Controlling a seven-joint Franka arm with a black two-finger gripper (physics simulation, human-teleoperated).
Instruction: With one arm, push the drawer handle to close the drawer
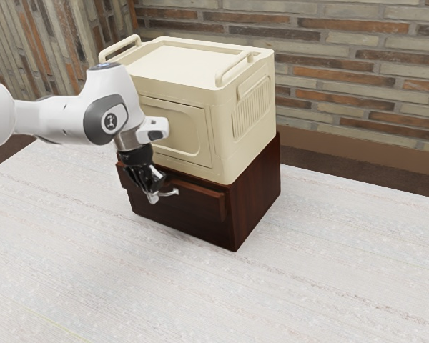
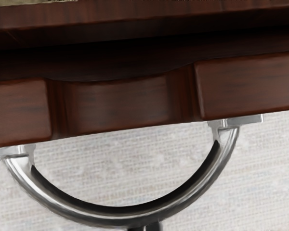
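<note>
Your room is enclosed by a wall (image 1: 357,71) of mixed brick, laid in long thin courses of orange, brown, grey and buff, with a plain brown skirting (image 1: 365,143) at its foot. A second face of similar brick slopes away at the exterior view's left. Your table (image 1: 307,271) spreads across the foreground: whitish, mottled, streaked with faint grey and tan lines, and finely woven in the wrist view. Dark brown floor (image 1: 397,183) borders its far edge.

Your arm (image 1: 50,120), white with grey joint covers, enters from the exterior view's left. Before you stands a cream box (image 1: 189,63), with two raised rails on top, a panelled front and a ribbed vent in one side. It rests on a dark red-brown wooden cabinet (image 1: 256,187), which stands on the table.

The drawer (image 1: 204,200) is partly open, its front standing forward of the cabinet; in the wrist view a dark gap separates the two. Your gripper (image 1: 152,189) points downward at the drawer's front, by the handle; whether it is released or clenched, you cannot tell. The handle (image 2: 111,219), a curved bar of bright metal, bows outward from the drawer front, its two ends fixed there by small plates.
</note>
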